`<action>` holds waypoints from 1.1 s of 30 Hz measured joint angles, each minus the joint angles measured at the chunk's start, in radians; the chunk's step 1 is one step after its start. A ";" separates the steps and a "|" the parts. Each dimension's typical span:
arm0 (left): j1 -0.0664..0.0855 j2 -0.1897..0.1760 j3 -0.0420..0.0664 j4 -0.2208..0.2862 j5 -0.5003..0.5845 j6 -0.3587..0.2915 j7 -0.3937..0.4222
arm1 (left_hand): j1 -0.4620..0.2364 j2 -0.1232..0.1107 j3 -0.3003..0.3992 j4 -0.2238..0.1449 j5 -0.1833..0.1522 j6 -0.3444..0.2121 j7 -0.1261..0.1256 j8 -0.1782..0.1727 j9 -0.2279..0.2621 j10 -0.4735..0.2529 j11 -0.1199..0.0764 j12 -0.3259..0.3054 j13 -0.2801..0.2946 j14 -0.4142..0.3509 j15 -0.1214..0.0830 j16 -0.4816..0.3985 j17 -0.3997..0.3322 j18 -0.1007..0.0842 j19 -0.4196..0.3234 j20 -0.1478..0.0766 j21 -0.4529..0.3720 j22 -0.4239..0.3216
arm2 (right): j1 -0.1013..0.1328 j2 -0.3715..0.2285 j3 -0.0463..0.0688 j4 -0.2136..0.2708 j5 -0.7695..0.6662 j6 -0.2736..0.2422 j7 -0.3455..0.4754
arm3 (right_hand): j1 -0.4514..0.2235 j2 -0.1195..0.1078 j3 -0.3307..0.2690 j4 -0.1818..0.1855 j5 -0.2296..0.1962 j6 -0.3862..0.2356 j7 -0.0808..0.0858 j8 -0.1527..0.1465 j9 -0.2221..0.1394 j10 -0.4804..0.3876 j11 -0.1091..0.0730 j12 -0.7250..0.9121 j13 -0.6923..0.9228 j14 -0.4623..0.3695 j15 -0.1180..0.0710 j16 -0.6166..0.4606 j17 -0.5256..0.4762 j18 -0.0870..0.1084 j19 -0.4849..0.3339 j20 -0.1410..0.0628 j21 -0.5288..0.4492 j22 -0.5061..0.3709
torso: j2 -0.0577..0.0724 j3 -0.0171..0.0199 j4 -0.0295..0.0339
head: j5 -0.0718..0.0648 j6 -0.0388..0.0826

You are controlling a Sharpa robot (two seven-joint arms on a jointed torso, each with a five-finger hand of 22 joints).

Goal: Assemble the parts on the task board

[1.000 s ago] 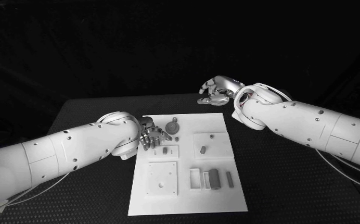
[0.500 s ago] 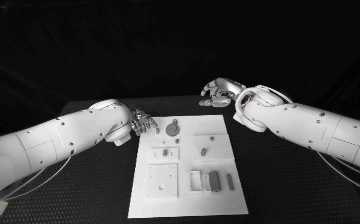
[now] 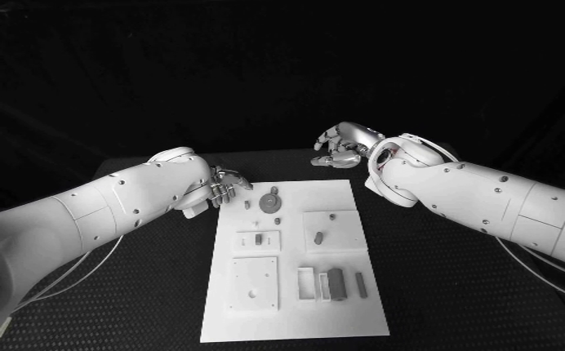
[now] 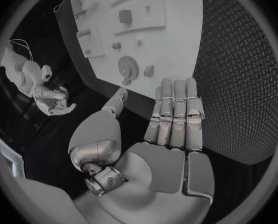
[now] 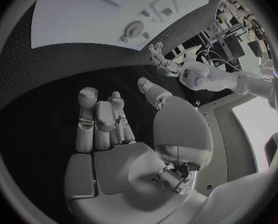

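The white task board (image 3: pixel 295 306) lies in the middle of the table. A round grey part (image 3: pixel 272 202) sits near its far edge, with two small grey pieces (image 3: pixel 247 203) beside it. Further small parts stand in raised blocks (image 3: pixel 258 238), and long grey bars (image 3: pixel 337 280) lie near the front right. My left hand (image 3: pixel 224 186) hovers at the board's far left corner, fingers straight and holding nothing (image 4: pixel 173 117). Beyond the far edge, my right hand (image 3: pixel 339 145) hangs over the black table, fingers loosely bent, nothing in it (image 5: pixel 101 122).
The black table (image 3: pixel 447 286) extends on both sides of the board. A square white block with holes (image 3: pixel 255 279) sits at the board's front left. My right forearm (image 3: pixel 471 192) crosses above the table to the right of the board.
My left hand has drawn back from over the board's left side to the far left corner, off the board. The right hand has barely moved.
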 measured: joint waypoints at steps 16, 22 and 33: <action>-0.001 0.053 -0.004 -0.076 -0.034 0.092 0.006 | -0.002 0.046 0.013 0.004 0.000 0.020 -0.006 0.006 -0.008 0.019 -0.006 0.016 -0.009 0.010 -0.010 0.028 -0.012 -0.001 0.016 -0.009 0.000 0.014 | 0.000 0.004 0.000 0.001 0.001 0.000 0.000 | 0.000 0.000 0.000 0.000 0.000 0.000 0.000 0.000 0.000 0.000 0.000 0.000 -0.001 0.001 -0.001 0.000 0.000 0.000 0.001 0.002 0.000 0.000 | 0.013 0.0025 -0.0057 | 0.002 0.001; -0.002 0.057 -0.005 -0.081 -0.034 0.107 0.010 | 0.012 0.087 0.008 -0.028 0.000 0.030 -0.009 0.010 -0.012 0.023 -0.010 0.021 -0.015 0.012 -0.013 0.043 -0.021 -0.001 0.023 -0.009 0.000 0.021 | 0.000 0.004 0.000 0.002 0.001 0.000 0.000 | 0.000 0.000 0.003 0.003 0.000 0.000 0.000 0.000 0.000 0.000 0.000 0.000 -0.001 0.001 -0.001 0.000 0.000 0.000 0.001 0.002 0.000 0.000 | 0.013 0.0026 -0.0063 | 0.001 -0.002; -0.007 0.072 -0.006 -0.097 -0.033 0.123 0.016 | 0.031 0.095 0.045 -0.036 0.000 0.041 -0.013 0.010 -0.017 0.031 -0.011 0.026 -0.024 0.016 -0.016 0.055 -0.034 -0.001 0.032 -0.011 0.004 0.029 | 0.000 0.006 0.000 0.003 0.001 0.000 0.000 | 0.000 0.000 0.000 0.006 0.000 -0.002 -0.002 0.000 0.000 0.000 0.000 0.000 -0.002 0.001 -0.001 0.000 0.000 0.000 0.001 0.002 0.000 0.000 | 0.012 0.0031 -0.0062 | -0.001 -0.003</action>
